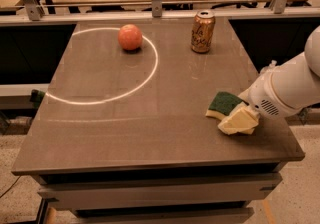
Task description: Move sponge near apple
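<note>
Arm: white and thick, enters from the right edge of the view and slopes down to the left.
Wrist: rounded white housing with a small patch of vent holes on its lower face.
Gripper: pale yellow, pointing left and down, low over the table's near right part, just beside the sponge.

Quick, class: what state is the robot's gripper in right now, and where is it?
Gripper: low over the table's right side, right beside the sponge; whether it is open, closed or holding anything cannot be told.
</note>
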Robot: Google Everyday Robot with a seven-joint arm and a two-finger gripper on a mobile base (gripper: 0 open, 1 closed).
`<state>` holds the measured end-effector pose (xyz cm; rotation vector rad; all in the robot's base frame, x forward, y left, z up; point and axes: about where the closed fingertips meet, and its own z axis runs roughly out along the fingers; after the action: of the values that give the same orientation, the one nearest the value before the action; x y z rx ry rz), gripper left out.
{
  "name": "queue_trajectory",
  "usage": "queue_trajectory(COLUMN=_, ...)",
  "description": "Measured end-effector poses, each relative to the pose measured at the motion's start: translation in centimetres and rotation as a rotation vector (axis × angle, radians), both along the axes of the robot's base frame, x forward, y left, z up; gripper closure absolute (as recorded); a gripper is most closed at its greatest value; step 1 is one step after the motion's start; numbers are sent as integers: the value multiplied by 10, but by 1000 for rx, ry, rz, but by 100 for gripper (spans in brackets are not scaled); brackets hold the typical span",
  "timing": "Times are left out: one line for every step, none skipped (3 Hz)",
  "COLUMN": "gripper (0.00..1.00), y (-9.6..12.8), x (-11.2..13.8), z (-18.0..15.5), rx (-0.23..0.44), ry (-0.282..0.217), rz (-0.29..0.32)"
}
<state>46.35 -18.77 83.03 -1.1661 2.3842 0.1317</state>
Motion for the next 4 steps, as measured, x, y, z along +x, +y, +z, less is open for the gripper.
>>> queue_trajectory(gripper=64, y=-7, x=3, z=4, rx=-3, ry=-30, rz=25)
queue_trajectory(gripper=87, y=-9, x=17, z=27, rx=8, ry=-105, rz=71)
queue_trajectory(gripper=100, y=-5, x=43, z=52, rx=2, ry=-146, rz=97)
queue_trajectory(gripper=100, y=7, x=77, z=64, rx=43, ry=-141, rz=97)
